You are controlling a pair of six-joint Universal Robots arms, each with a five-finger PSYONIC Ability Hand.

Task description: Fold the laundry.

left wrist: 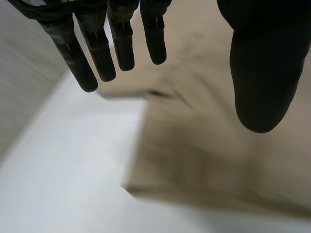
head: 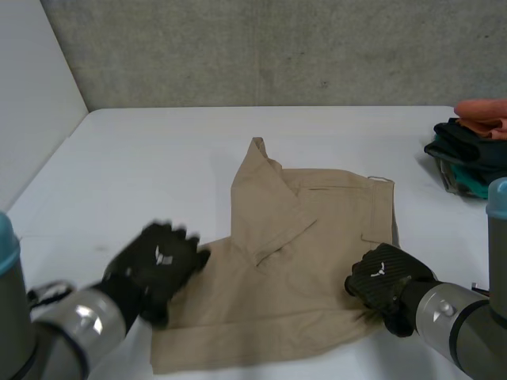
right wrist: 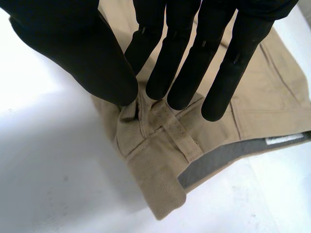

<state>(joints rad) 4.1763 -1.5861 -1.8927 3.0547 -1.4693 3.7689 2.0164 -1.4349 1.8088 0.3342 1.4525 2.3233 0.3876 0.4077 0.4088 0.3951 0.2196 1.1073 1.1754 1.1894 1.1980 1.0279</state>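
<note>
Tan trousers point(head: 305, 237) lie partly folded in the middle of the white table point(head: 150, 166), one flap turned up toward the far side. My left hand point(head: 158, 265) hovers at the garment's near left edge, its fingers point(left wrist: 121, 43) straight and spread above the tan cloth point(left wrist: 209, 141), holding nothing. At the right edge, my right hand point(head: 386, 279) pinches the waistband point(right wrist: 160, 141) between thumb point(right wrist: 82, 53) and fingers, lifting a small ridge of cloth by a belt loop.
A stack of folded clothes point(head: 471, 154), dark with an orange piece point(head: 483, 115) on top, sits at the table's far right. A concrete wall runs behind the table, and a pale wall stands on the left.
</note>
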